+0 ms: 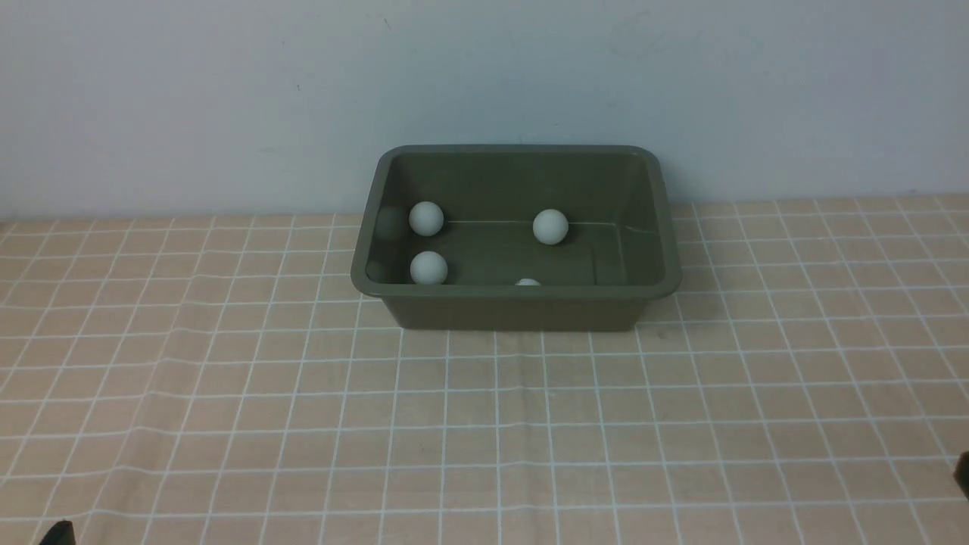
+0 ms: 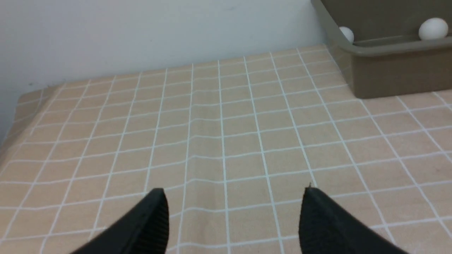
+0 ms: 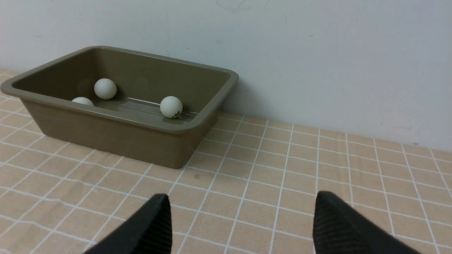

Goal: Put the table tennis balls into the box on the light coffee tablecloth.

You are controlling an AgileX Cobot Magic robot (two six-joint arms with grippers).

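Note:
The olive-green box (image 1: 515, 312) stands on the light coffee tablecloth (image 1: 484, 424) at the back centre, against the wall. Several white table tennis balls lie inside it: two near its left wall (image 1: 426, 218) (image 1: 429, 268), one in the middle (image 1: 550, 226), and one half hidden behind the near rim (image 1: 528, 282). In the right wrist view the ball with a dark mark (image 3: 171, 106) rests on the floor of the box (image 3: 106, 135). My left gripper (image 2: 233, 195) hangs open over bare cloth, left of the box (image 2: 395, 74). My right gripper (image 3: 240, 201) is open and empty, in front of and to the right of the box.
A pale wall (image 1: 484, 76) rises directly behind the box. The cloth is slightly wrinkled on the left side (image 2: 190, 141), and its left edge (image 2: 14, 116) shows in the left wrist view. Only dark slivers of the arms reach the front view's bottom corners.

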